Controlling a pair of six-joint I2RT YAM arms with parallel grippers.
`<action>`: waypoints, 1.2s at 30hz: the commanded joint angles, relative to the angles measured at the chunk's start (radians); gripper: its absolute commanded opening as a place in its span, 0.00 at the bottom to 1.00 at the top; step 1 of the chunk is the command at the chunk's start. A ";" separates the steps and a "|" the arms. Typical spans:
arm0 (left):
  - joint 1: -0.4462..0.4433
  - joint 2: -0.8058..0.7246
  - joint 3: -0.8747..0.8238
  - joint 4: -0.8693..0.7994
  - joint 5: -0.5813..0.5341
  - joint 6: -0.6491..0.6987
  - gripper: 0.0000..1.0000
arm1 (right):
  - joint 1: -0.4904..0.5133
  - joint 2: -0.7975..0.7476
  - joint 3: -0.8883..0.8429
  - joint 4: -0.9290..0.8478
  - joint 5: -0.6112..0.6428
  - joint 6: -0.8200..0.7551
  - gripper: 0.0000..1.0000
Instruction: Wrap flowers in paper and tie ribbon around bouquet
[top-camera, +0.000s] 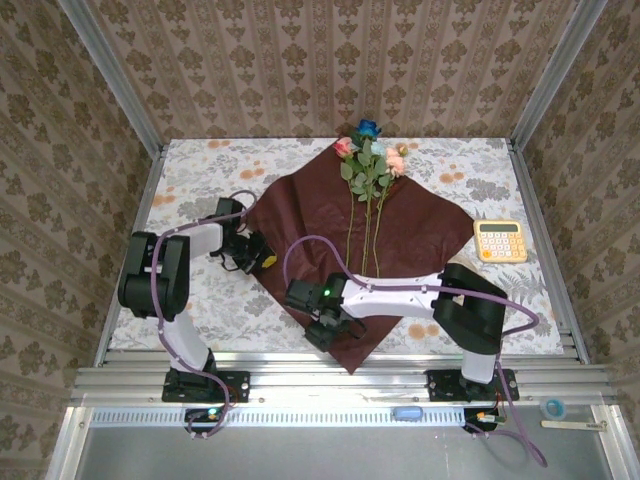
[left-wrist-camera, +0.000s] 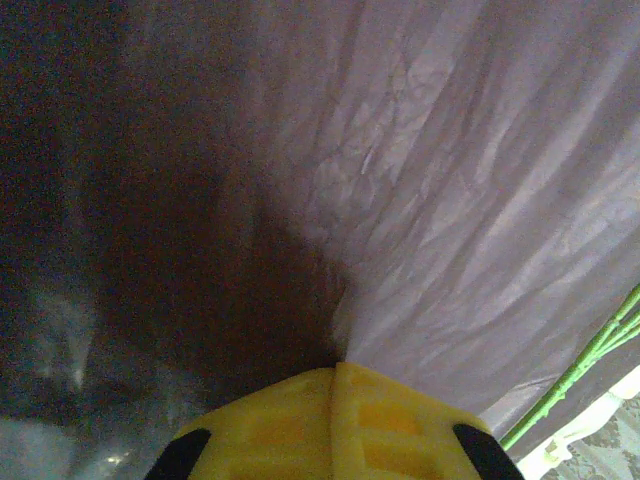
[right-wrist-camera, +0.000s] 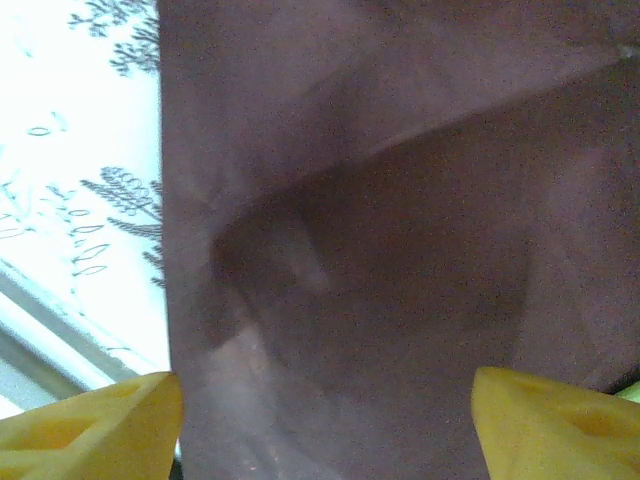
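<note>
There was one sheet of dark red paper (top-camera: 420, 225) lying flat on the patterned surface (top-camera: 240, 300), turned so that its corners pointed to the sides. On it lay the flowers (top-camera: 368, 165). I counted three thin green stems, side by side, and one blue head at the far end. The other heads were pink, pale pink and pale blue, and their exact number I could not tell. One yellow calculator (top-camera: 499, 240) lay on the surface, apart from the paper.

The left fingers (left-wrist-camera: 335, 410) were closed fully together, and a fold of the paper was pinched between them at its corner. From the tips the paper spread away in wrinkles, lighter on one side and in shadow on the other. The green stems passed well to the right of these fingers.

The right fingers (top-camera: 323, 334) stood wide apart over the near corner of the paper. The wrist view showed the paper lying in the gap between the two yellow tips, with a soft crease across it. They had nothing in hold. The edge of the paper ran just inside the left tip, with the bright surface beyond it.
</note>
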 joint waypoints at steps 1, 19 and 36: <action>0.003 0.015 0.003 -0.019 -0.043 0.025 0.05 | -0.015 0.046 0.020 -0.012 0.035 0.014 0.71; -0.022 -0.243 -0.028 -0.125 -0.070 -0.063 0.24 | -0.080 0.035 0.047 0.001 -0.065 -0.013 0.08; 0.106 -0.446 -0.216 -0.164 -0.042 -0.097 0.19 | -0.020 0.128 0.169 -0.051 -0.098 0.023 0.67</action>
